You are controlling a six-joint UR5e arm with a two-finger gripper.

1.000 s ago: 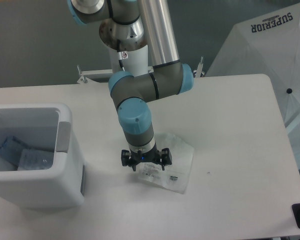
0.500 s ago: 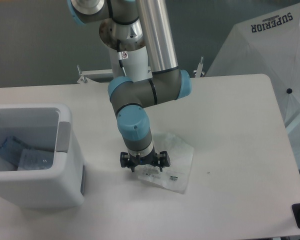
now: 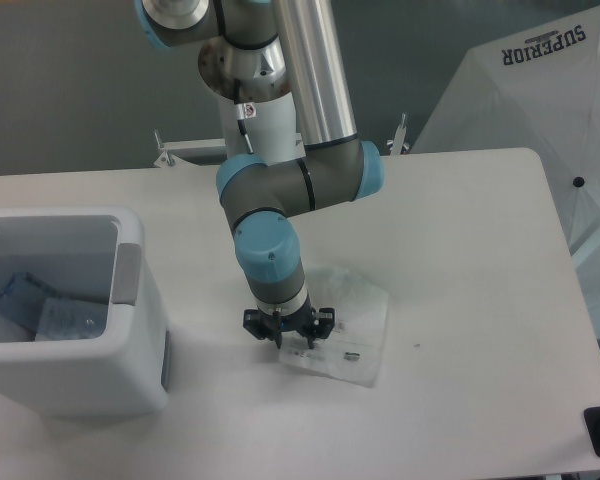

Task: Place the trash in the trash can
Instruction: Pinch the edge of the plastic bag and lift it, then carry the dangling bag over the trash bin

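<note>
On the table (image 3: 460,230), near its front edge, our gripper (image 3: 289,338) presses onto the plastic bag's (image 3: 355,325) left edge; the fingers are closing. Bluish packaging (image 3: 20,295) already lies in the bin (image 3: 130,330); the bag remains.

Vs 1 s ago: arm's elbow sits a bit further left, wrist more upright. Gripper (image 3: 288,334) is lower, down on the bag (image 3: 345,325) at its left edge. Fingers (image 3: 280,338) now closer together than before, pinching in at the bag's edge; bag's near-left corner looks slightly shifted.
</note>
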